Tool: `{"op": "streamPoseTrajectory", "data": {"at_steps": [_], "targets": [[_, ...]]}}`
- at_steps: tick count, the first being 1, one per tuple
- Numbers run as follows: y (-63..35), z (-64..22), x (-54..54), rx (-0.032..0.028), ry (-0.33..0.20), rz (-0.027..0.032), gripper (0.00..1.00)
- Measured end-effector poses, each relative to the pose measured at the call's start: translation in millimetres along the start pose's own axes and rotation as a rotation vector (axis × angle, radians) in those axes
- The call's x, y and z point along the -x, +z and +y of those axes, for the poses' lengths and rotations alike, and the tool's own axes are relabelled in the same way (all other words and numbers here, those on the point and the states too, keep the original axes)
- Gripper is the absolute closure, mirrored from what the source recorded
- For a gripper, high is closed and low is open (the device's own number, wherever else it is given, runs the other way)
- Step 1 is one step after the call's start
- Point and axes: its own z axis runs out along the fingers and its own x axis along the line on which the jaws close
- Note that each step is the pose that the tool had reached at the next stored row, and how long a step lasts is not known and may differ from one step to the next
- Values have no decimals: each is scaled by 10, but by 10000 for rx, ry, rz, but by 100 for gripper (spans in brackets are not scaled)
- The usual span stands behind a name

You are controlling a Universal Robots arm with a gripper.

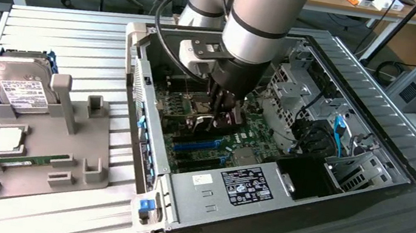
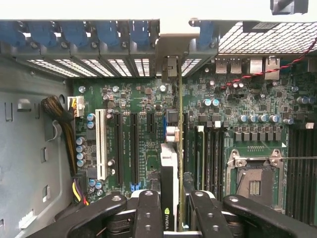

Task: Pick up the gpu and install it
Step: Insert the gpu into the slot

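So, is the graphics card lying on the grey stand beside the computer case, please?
No, the hand holds the graphics card on edge over the motherboard inside the case.

Bright, even overhead light; the arm [image 1: 260, 20] throws soft shadow on the motherboard [image 1: 254, 125]; white glare washes out the case rim [image 2: 148, 10] in the wrist view.

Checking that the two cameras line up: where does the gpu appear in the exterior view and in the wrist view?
Exterior view: the gpu hangs in the gripper inside the open case, over the motherboard.
Wrist view: the gpu stands edge-on between the gripper's fingers, over the green board.
Shared landmark: the green motherboard.
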Motion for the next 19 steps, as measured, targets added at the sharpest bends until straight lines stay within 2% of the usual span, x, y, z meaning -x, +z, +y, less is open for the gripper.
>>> {"op": "streamPoseTrajectory", "data": {"at_steps": [7,9,13,17,19], "targets": [[4,1,0,-3,0,3,73],[-10,1,1,-3,0,29,73],[-13,5,0,-12,2,36,73],[-12,7,0,-153,-9,40,73],[-14,17,0,-195,-11,43,73]]}}
